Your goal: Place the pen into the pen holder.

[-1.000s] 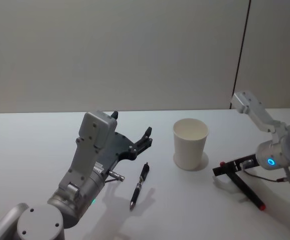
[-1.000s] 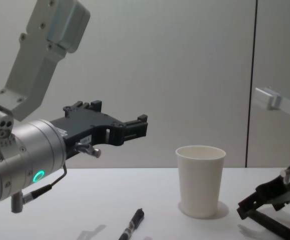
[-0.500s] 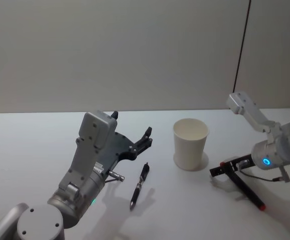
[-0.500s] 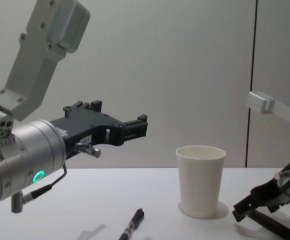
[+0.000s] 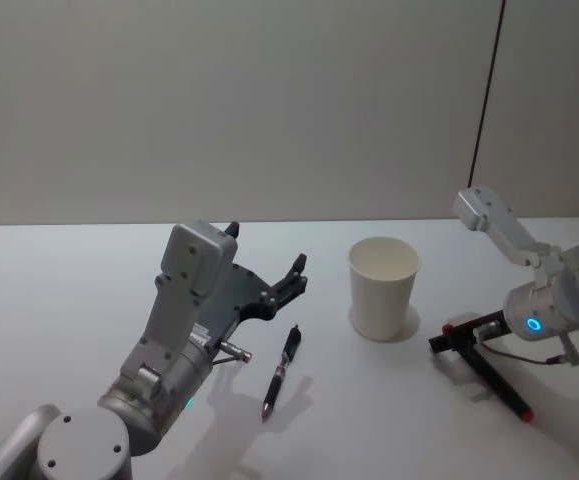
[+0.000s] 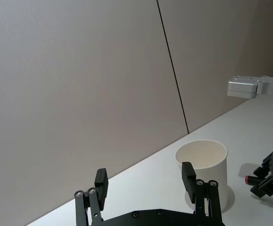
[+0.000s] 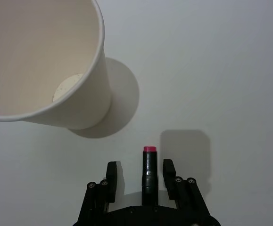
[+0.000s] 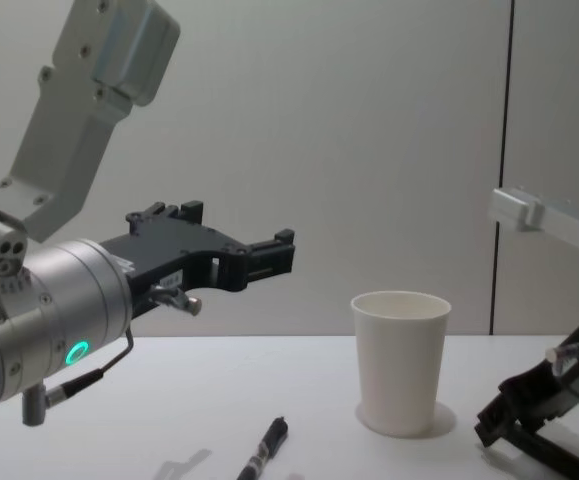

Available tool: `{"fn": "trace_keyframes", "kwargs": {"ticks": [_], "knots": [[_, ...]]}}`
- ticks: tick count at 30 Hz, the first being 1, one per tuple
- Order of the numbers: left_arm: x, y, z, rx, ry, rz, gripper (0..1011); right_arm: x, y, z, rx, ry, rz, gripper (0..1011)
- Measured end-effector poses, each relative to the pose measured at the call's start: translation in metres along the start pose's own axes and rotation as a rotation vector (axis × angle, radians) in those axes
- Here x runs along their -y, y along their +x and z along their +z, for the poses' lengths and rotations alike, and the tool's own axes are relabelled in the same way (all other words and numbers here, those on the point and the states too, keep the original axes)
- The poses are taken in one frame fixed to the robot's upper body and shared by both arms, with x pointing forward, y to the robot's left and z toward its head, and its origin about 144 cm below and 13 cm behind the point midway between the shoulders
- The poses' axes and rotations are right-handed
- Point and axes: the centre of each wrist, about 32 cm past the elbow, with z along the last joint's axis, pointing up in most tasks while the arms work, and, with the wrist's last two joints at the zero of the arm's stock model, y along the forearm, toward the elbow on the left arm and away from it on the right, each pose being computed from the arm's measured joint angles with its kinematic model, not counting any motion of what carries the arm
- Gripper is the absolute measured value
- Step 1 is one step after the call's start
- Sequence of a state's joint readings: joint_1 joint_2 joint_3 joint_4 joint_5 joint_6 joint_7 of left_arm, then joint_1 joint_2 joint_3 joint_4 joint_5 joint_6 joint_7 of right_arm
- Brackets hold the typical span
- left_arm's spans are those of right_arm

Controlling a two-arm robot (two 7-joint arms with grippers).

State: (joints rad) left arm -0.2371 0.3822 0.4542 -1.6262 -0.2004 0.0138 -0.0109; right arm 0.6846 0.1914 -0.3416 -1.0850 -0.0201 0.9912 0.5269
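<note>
Pen holder (image 5: 381,298) stands upright on the bench (image 5: 64,300), with free room all round its rim. Right gripper (image 7: 140,164), just beside it, is spread astride the red-capped pen (image 7: 148,175), which lies flat. Left gripper (image 5: 265,254) hovers with fingers apart near a black pen (image 5: 279,372).

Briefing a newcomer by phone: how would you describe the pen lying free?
Find the white paper cup. To its left, a black pen lies alone on the table near the left gripper. The other pen, pink-ended, sits between the fingers of the right gripper.
</note>
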Motion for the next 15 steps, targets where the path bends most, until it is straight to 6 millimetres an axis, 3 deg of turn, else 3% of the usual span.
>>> {"fn": "trace_keyframes", "kwargs": {"ticks": [15], "knots": [[0.0,0.0,0.0,0.0,0.0,0.0,1000,0.0002,0.0016,0.0,-0.002,-0.013,-0.005,169]]}}
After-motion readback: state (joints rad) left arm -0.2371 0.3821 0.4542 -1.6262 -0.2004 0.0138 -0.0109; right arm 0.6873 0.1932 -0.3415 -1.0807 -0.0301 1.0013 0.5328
